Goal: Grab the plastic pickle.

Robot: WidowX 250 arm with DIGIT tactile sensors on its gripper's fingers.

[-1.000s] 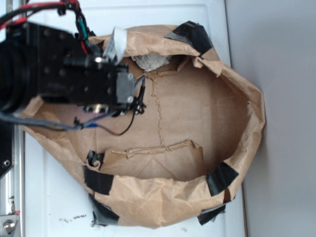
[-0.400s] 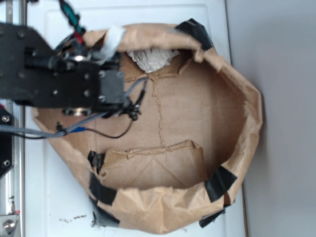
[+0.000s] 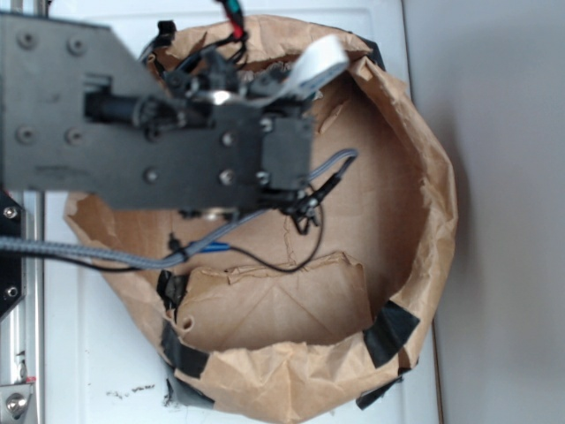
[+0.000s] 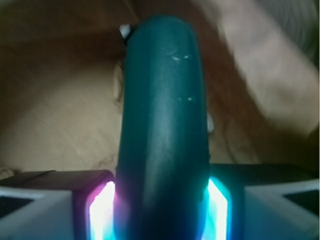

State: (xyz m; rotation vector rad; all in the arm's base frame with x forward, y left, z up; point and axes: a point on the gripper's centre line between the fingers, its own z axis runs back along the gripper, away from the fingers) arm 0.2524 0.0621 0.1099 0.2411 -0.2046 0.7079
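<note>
Fingers (image 4: 160, 210) clamp the plastic pickle (image 4: 162, 125), which stands upright between the lit pads in the wrist view. Seen from outside, the black arm (image 3: 159, 132) hangs over the brown paper bag (image 3: 415, 238) on the white bench (image 3: 97, 353).

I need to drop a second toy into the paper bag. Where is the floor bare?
Bare floor lies between the arm and the right wall of the paper bag. The upper left is crowded by the arm, whose jaws grip the pickle.
</note>
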